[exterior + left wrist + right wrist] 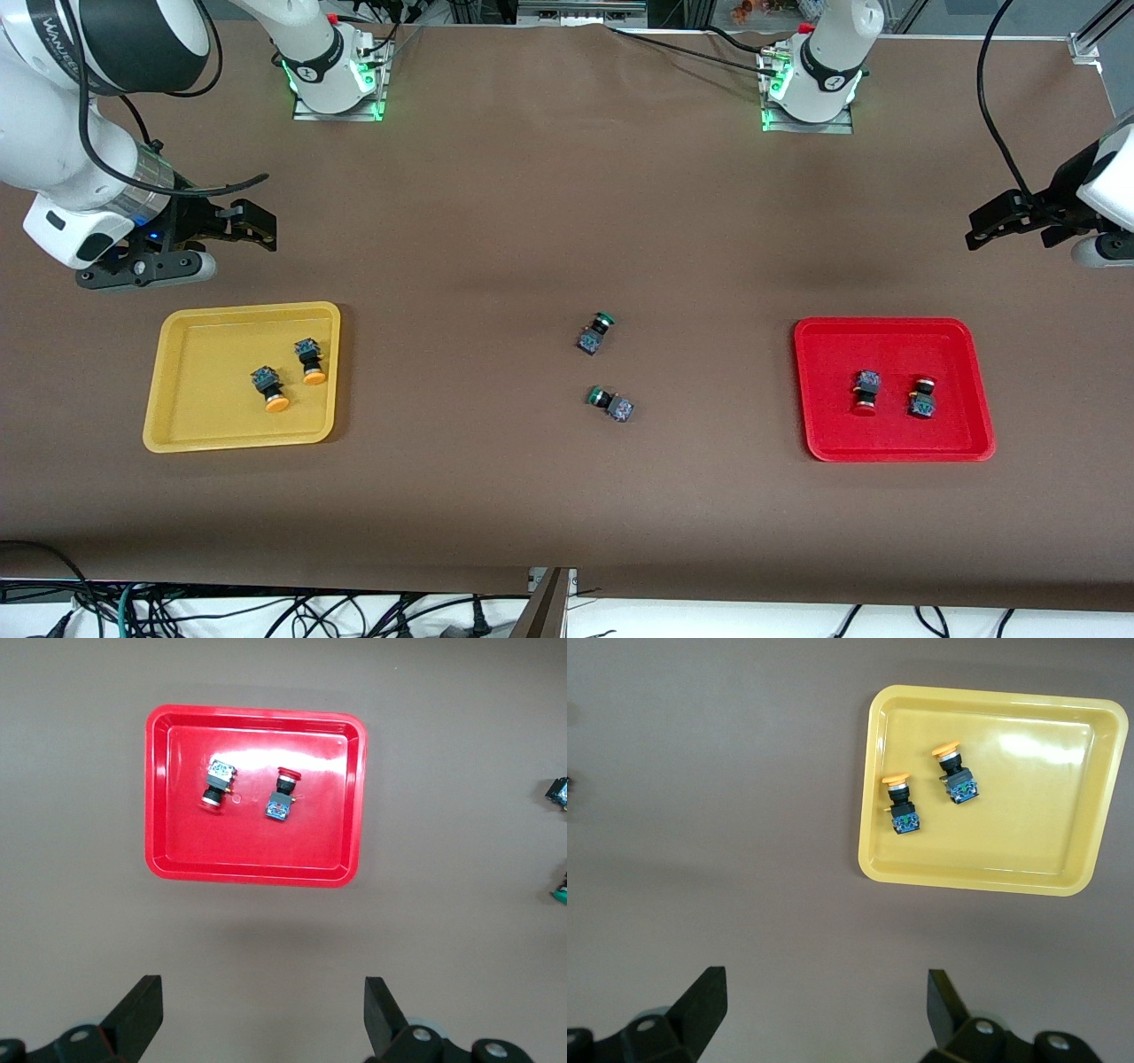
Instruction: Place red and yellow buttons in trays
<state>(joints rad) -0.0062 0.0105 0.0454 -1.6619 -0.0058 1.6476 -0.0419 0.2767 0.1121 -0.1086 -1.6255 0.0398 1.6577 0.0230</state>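
Two yellow buttons (269, 388) (310, 361) lie on their sides in the yellow tray (204, 408) toward the right arm's end. They also show in the right wrist view (901, 802) (955, 775). Two red buttons (866, 392) (922, 398) lie in the red tray (833, 425) toward the left arm's end, and in the left wrist view (216, 784) (283, 796). My right gripper (257, 226) is open and empty, up over bare table beside the yellow tray (1028, 842). My left gripper (983, 226) is open and empty, up over bare table beside the red tray (177, 833).
Two green-capped buttons (596, 333) (610, 402) lie on the brown table mat midway between the trays. Both just show at the edge of the left wrist view (558, 790) (561, 895). The arms' bases stand along the table's edge farthest from the front camera.
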